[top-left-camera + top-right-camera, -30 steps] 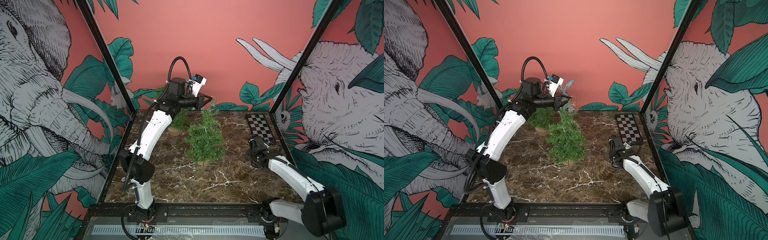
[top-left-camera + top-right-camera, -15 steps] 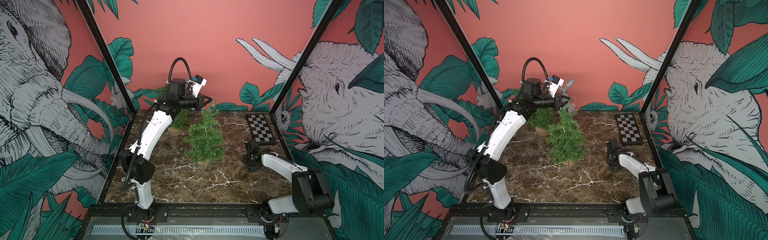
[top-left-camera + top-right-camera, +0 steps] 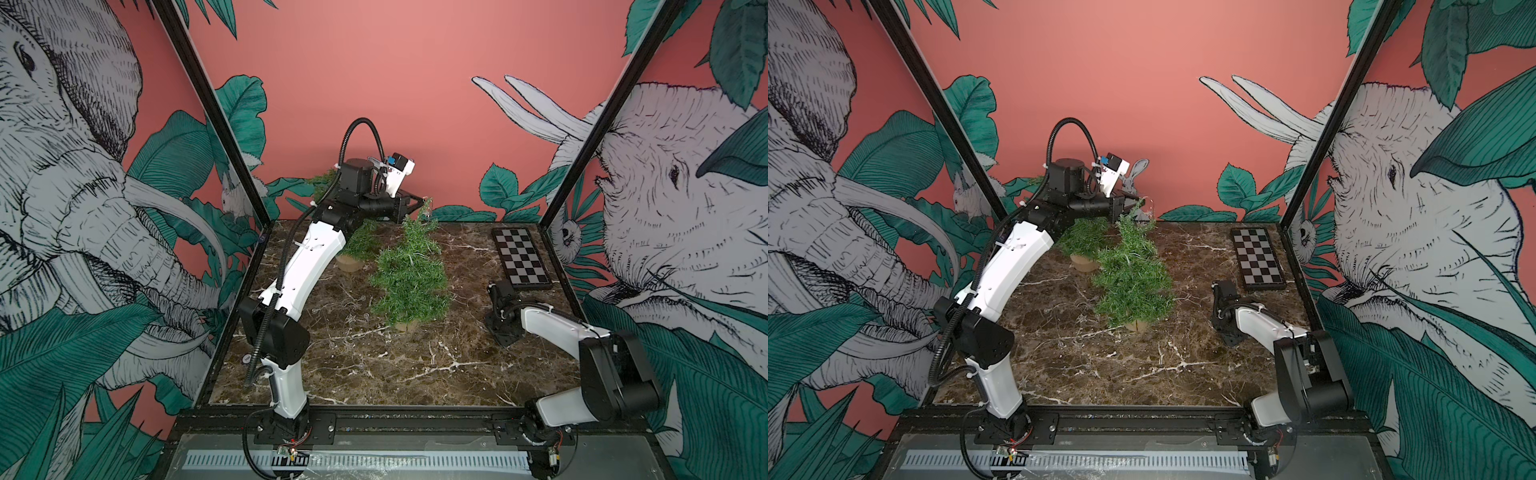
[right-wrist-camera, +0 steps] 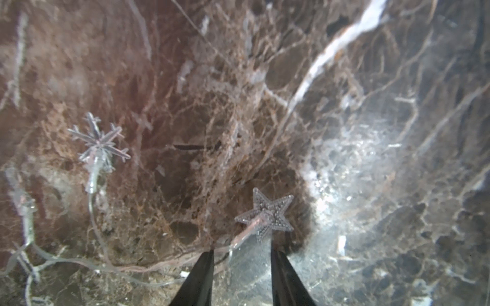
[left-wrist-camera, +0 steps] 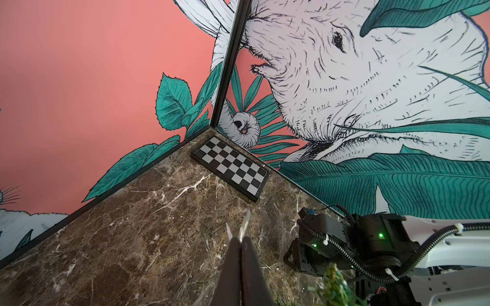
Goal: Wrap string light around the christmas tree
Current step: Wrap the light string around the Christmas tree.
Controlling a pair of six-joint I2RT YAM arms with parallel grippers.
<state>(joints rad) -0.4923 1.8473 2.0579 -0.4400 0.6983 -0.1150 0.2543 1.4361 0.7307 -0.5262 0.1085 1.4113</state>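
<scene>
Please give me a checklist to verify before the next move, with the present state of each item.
1. Left gripper shut on the string light: ok, a clear piece sticks out of it.
2. Right gripper open: ok, jaws stand apart.
3. Wire inside the right jaws: cannot tell; the star lies just ahead of them.
4. Tree upright: ok.
5. Winding of the string light on the tree: cannot tell, too thin in both top views.

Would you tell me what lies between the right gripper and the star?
Right wrist view: only the clear wire stem of the star, ahead of the open right gripper.
</scene>
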